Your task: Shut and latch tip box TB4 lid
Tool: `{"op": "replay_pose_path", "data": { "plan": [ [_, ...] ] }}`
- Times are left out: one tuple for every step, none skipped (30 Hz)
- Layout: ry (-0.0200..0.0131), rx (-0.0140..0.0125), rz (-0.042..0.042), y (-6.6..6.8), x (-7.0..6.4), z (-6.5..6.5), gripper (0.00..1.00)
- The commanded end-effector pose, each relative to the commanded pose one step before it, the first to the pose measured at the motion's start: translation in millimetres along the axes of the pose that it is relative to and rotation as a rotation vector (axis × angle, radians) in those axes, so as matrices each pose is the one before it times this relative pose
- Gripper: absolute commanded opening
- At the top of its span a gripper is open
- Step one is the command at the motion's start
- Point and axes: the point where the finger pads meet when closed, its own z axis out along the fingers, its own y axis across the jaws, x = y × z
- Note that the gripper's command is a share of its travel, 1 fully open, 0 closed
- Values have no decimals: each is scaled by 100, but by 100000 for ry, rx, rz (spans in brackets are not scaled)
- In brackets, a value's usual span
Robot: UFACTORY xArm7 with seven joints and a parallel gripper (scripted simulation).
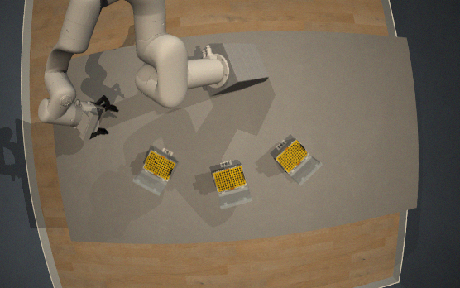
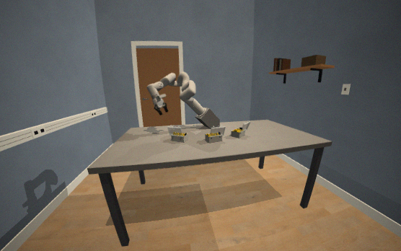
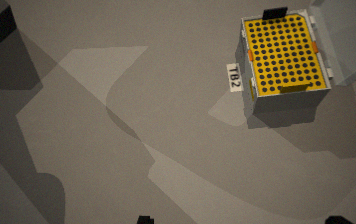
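Three grey tip boxes with yellow racks stand on the grey bench, all with lids open: a left one [image 1: 159,165], a middle one [image 1: 228,179] and a right one [image 1: 292,156]. The wrist view shows a box labelled TB2 [image 3: 285,55] at the upper right, its lid [image 3: 336,35] swung open beside it. I cannot read the other labels, so I cannot tell which box is TB4. My gripper [image 1: 101,120] is open and empty, high above the bench to the left of the left box. It also shows in the room view [image 2: 160,109]. Only its fingertips show in the wrist view.
The arm's base block [image 1: 244,68] sits on the far side of the bench behind the boxes. The bench's left edge lies just beyond my gripper. In the room view the boxes stand in a row [image 2: 213,136] near the bench's middle.
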Motion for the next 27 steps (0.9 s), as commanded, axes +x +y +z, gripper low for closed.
{"op": "replay_pose_path", "data": {
  "plan": [
    [3209,-3711,6883,-1569,88,151,100],
    [1563,-1436,2571,-458,159,130,100],
    [1563,-1436,2571,-464,145,125,100],
    [0,0,0,0,0,0,100],
    [0,0,0,0,0,0,100],
    [1563,-1436,2572,-469,131,121,100],
    [186,-171,306,-74,18,18,100],
    [1663,-1614,2397,-417,237,144,100],
    [1663,-1614,2397,-425,225,141,100],
    [1641,-1593,2365,-339,166,108,100],
    [0,0,0,0,0,0,100],
    [0,0,0,0,0,0,100],
    [1770,-1783,2192,-350,320,160,100],
    [1770,-1783,2193,-359,310,159,100],
    [1499,-1510,1856,-208,168,89,100],
    [0,0,0,-1,0,0,100],
    [1882,-1938,1955,-261,390,173,100],
    [1882,-1938,1955,-271,381,175,100],
    [1317,-1356,1368,-145,190,90,100],
    [0,0,0,-1,0,0,100],
    [0,0,0,0,0,0,100],
    [0,0,0,0,0,0,100],
    [1996,-2075,1681,-171,433,182,100],
    [1997,-2075,1681,-179,427,187,100],
    [1092,-1134,919,-115,255,116,100],
    [2111,-2190,1368,-101,451,189,100],
    [2111,-2188,1368,-103,448,197,100]
  ]
}}
